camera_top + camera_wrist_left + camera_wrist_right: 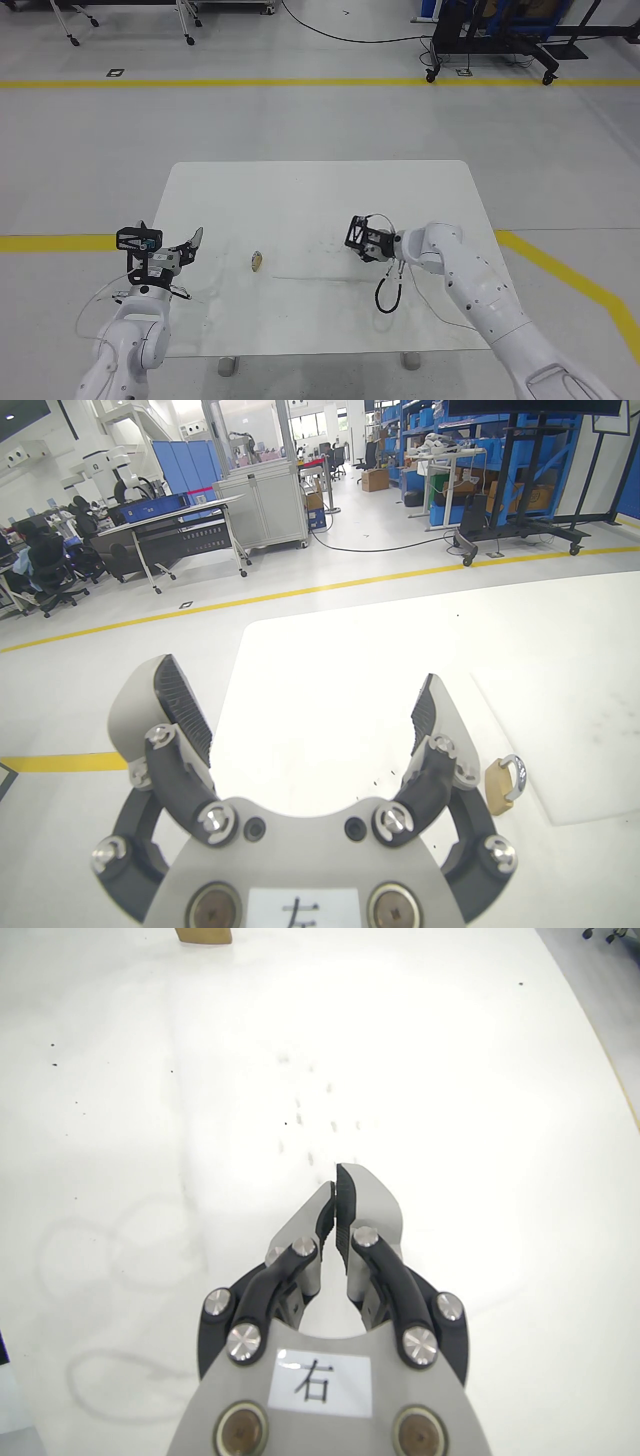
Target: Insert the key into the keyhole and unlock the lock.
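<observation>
The left fingers (182,712) gape wide, padlock (498,789) well to the right of them; the right fingers (346,1198) press together, contents unclear. Unheld, the padlock could skid across the surface (320,190) when pushed.

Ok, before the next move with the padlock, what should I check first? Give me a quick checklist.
1. The padlock lies on the table, touched by neither gripper: ok.
2. The left gripper is open, but raised and well to the left of the padlock, not in place to steady it: not yet.
3. The right gripper is shut and faces the padlock from a distance: ok.
4. The key is held in the right gripper: cannot tell.
5. The keyhole is turned toward the right gripper: cannot tell.
</observation>
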### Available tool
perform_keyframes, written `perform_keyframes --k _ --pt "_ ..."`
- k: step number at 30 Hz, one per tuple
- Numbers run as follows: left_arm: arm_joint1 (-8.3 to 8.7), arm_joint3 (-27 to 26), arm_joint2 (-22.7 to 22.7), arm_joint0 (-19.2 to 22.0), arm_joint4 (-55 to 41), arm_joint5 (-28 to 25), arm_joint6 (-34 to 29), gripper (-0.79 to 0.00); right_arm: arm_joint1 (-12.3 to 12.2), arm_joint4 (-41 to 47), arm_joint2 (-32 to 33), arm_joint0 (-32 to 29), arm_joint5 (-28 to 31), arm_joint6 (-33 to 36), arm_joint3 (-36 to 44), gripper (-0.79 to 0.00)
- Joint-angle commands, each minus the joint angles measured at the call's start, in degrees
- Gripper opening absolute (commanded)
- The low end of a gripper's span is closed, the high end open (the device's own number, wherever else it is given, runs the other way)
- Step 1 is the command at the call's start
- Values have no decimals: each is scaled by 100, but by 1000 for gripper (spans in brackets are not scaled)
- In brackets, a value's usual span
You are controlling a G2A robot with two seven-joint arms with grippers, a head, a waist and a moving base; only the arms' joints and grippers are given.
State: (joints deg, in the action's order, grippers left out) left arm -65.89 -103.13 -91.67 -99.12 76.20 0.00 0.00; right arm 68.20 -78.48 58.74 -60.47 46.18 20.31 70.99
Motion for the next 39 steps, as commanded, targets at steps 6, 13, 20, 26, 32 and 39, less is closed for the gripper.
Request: perform_keyframes --k 6,13,20,26,32,39 --pt "0 0 0 0 0 0 0 0 -170 -163 463 -359 25 -358 363 -785" --pt "0 0 0 0 0 0 0 0 -167 -245 366 -378 -7 -418 292 -785" --pt "0 0 0 0 0 0 0 0 -167 -245 366 -378 -7 -418 292 -785" --pt "1 -295 124 -142 525 -11 -15 0 -167 -245 366 -378 -7 -418 292 -785" --pt "7 -866 853 192 1426 -810 -739 0 -167 -245 366 -378 -7 -418 292 -785" --pt "-113 -453 2211 1101 2422 -1136 -1400 0 -167 -245 366 -378 -7 -418 292 -785"
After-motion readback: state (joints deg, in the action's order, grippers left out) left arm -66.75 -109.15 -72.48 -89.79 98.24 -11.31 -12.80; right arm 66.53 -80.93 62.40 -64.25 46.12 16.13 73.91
